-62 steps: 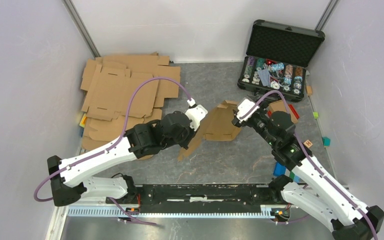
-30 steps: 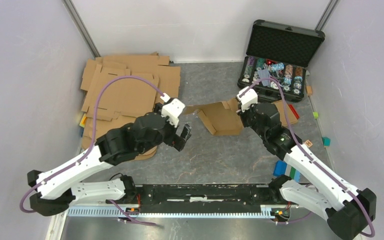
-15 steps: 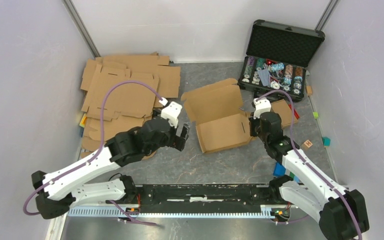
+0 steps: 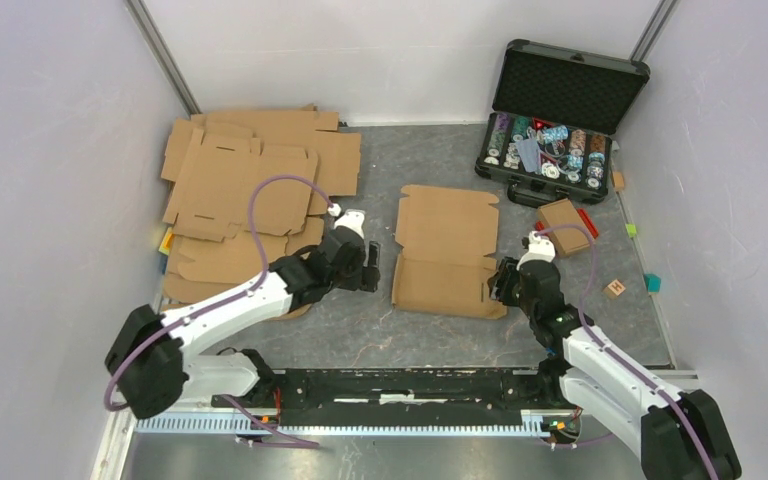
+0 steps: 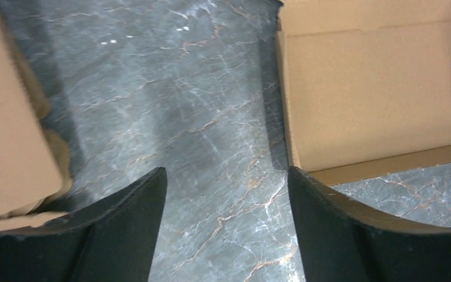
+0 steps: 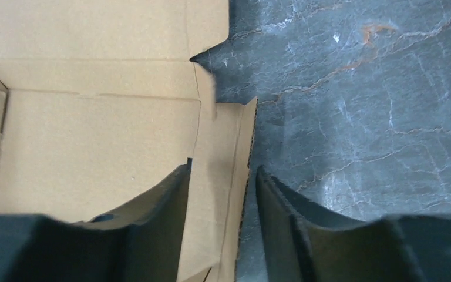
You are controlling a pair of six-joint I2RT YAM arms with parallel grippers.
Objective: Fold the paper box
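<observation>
Since half a second ago the one paper box [image 4: 447, 250] has dropped flat and square in mid-worktop [image 4: 380, 165], and both arms have come lower. Left jaws stand wide apart over bare worktop just left of the box, touching nothing. Right jaws are partly apart, straddling the edge of the box's right side flap without clamping it. One black case [image 4: 570, 90] of chips stands open at far right. One pile of flat blanks [image 4: 250, 190], too overlapped to count, lies at far left.

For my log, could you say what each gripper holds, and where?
Nothing is gripped: left gripper open over table; right gripper, jaws parted, straddles paper box side flap.
</observation>
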